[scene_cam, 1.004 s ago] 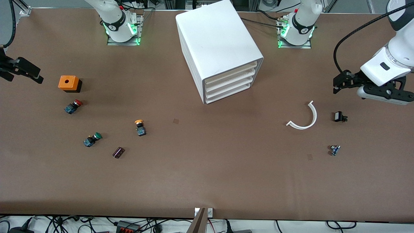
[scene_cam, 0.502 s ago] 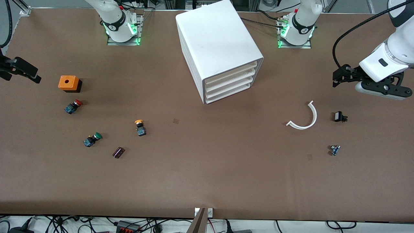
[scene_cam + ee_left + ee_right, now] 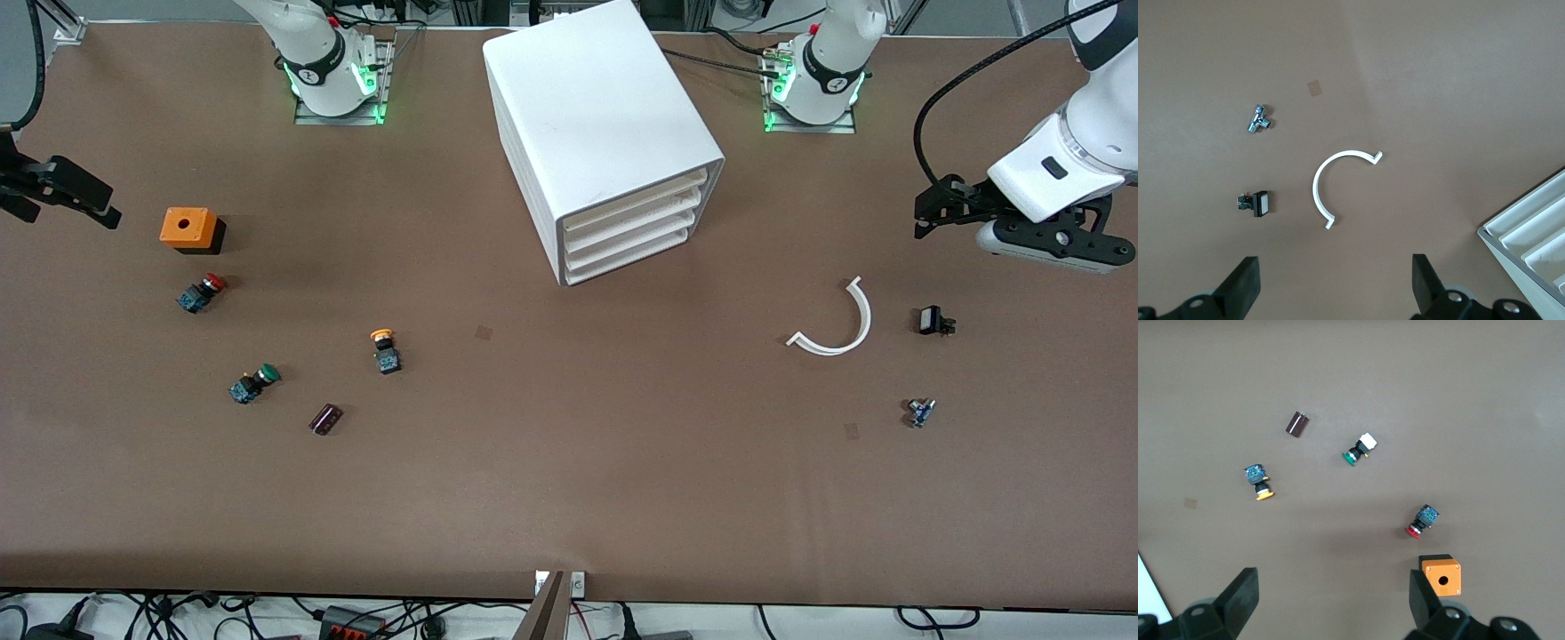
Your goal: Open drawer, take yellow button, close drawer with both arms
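Observation:
The white cabinet [image 3: 605, 124] stands mid-table near the arms' bases. Its four drawer fronts [image 3: 628, 228] are all pushed in, and their corner also shows in the left wrist view [image 3: 1538, 233]. The button [image 3: 384, 348] with the orange-yellow cap lies on the bare table toward the right arm's end [image 3: 1259, 484]. My left gripper [image 3: 930, 214] hangs open and empty over the table at the left arm's end [image 3: 1335, 277]. My right gripper [image 3: 64, 190] hangs open and empty over the table's edge at the right arm's end [image 3: 1331, 587].
An orange box [image 3: 188, 228], a red-capped button [image 3: 203, 292], a green-capped button [image 3: 254, 382] and a dark maroon part [image 3: 325, 419] lie near the yellow one. A white curved strip [image 3: 836, 324], a small black part [image 3: 933, 321] and a metal part [image 3: 920, 412] lie below the left gripper.
The left gripper has shifted a little toward the bases' side of the table. The right gripper has barely moved. Nothing on the table has moved.

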`<state>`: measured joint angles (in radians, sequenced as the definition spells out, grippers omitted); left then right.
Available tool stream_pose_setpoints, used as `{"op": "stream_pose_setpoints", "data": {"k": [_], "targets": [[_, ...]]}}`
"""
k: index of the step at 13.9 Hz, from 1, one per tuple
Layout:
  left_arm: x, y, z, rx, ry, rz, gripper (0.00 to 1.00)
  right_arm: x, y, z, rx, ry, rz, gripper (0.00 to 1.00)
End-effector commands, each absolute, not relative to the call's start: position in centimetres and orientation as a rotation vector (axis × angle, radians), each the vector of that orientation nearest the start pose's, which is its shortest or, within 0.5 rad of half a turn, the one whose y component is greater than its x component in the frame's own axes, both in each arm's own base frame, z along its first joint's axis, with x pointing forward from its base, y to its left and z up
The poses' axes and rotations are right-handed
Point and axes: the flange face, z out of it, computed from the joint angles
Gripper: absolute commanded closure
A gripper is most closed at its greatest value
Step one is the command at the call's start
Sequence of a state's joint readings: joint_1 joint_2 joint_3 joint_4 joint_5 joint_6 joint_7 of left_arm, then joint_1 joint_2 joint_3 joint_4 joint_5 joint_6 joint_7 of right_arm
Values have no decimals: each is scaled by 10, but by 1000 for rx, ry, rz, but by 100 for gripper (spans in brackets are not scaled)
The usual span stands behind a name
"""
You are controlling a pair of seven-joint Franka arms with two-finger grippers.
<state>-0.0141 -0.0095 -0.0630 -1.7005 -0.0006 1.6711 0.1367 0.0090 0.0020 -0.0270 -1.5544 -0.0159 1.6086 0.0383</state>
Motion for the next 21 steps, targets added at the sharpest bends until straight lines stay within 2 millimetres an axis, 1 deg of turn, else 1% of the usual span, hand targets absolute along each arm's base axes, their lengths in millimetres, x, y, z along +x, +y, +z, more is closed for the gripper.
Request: {"op": "stream_pose_setpoints", "data": {"k": [1,3,7,9,10,11,12,15,18,21], "targets": [[554,-39,582,-3123,353,26,0,554,-3,640,-3153,85,-85,0],[553,-41,584,-3123,349,19,0,553,-9,640,-3153,92,-85,0],[554,-43,587,-3126,360,5,0,552,-8,646,-3152,65,-97,0],[553,-44,587,-3130,341,7,0,550,-8,650,-3152,61,-109,0],[553,-45,588,-3132,320,5,0,550,-3,650,-3153,44,-109,0],[553,-46,588,-3135,270,5,0,550,-1,650,-3153,39,-109,0],[552,-47,588,-3136,257,7,0,550,-1,650,-3153,37,-109,0],[551,-50,589,-3135,269,12,0,550,-6,650,-3153,49,-109,0],[551,-51,589,-3135,269,12,0,547,-9,648,-3158,-16,-68,0],[550,-53,589,-3134,274,12,0,546,-15,649,-3165,8,-70,0]]}}
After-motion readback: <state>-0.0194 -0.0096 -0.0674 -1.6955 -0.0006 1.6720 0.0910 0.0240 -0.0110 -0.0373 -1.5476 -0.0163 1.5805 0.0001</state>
